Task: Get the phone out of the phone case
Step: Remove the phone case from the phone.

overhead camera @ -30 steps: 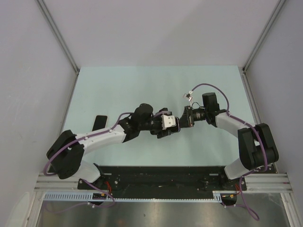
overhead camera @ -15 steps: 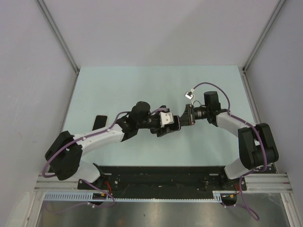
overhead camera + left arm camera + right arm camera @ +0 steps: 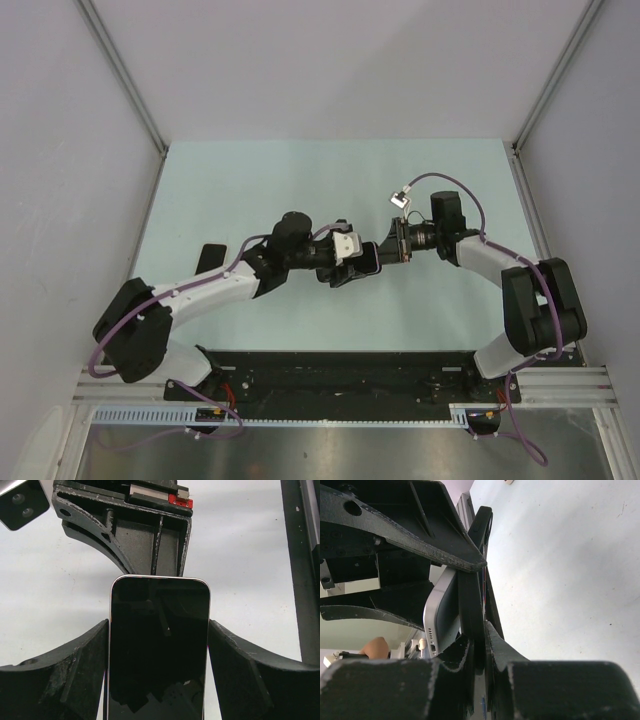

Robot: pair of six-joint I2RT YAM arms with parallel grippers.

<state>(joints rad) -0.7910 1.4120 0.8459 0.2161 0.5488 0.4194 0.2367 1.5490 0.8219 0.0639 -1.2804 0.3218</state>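
Phone: you see it in the middle of the left wrist view, dark screen facing the camera and a pale rim around it; it is held above the table, at the centre of the top view, between the two grippers. Left gripper: its fingers press on the phone's two long sides at lower left and lower right of that frame, so the jaws are clamped across the phone's width. Case: in the right wrist view you find it as a thin black slab running up the centre of the frame, lying along the phone's back; the phone's silver side, with its row of small holes, shows bare just left of it; how far the case has come off you cannot tell. Right gripper: its jaws are closed tight on the edge of the case, one finger on either face, at lower centre of the frame; in the left wrist view you see it at the top of the frame, right at the phone's top end.

Left arm: enters from the lower left of the top view; right arm: enters from the lower right, with a purple cable looping over it. Flat black object: lies on the table at centre left, beside the left arm and well apart from the grippers; you cannot tell what it is.
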